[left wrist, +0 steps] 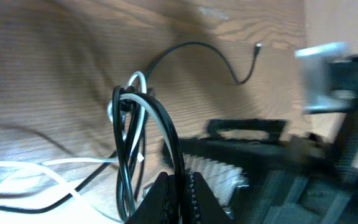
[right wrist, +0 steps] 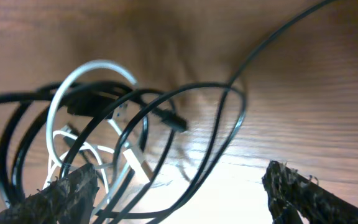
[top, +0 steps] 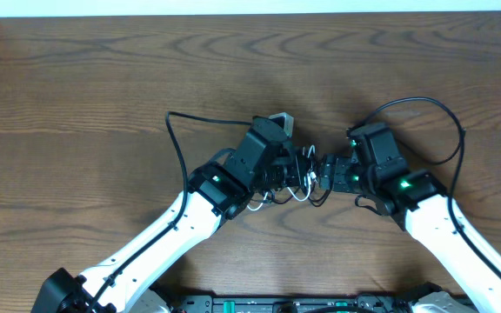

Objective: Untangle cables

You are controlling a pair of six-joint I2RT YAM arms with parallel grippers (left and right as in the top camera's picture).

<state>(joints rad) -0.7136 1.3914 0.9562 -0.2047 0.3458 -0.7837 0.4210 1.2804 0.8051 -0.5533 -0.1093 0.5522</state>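
Note:
The cables (top: 296,184) lie in a small tangle of black and white cords at the table's middle, between the two arms. My left gripper (left wrist: 180,193) is shut on a black cable (left wrist: 166,134) that rises in a loop with a white cable (left wrist: 143,102) beside it. My right gripper (right wrist: 179,193) is open wide just right of the tangle. Black loops (right wrist: 185,124) and a white loop (right wrist: 89,71) lie between and before its fingers. A black cable end with a small plug (left wrist: 257,46) lies on the wood farther off.
The wooden table (top: 103,87) stretches around the tangle. Thicker black arm wires (top: 181,148) (top: 446,117) arc over the left arm and the right arm. My right arm's body (left wrist: 278,162) fills the right side of the left wrist view.

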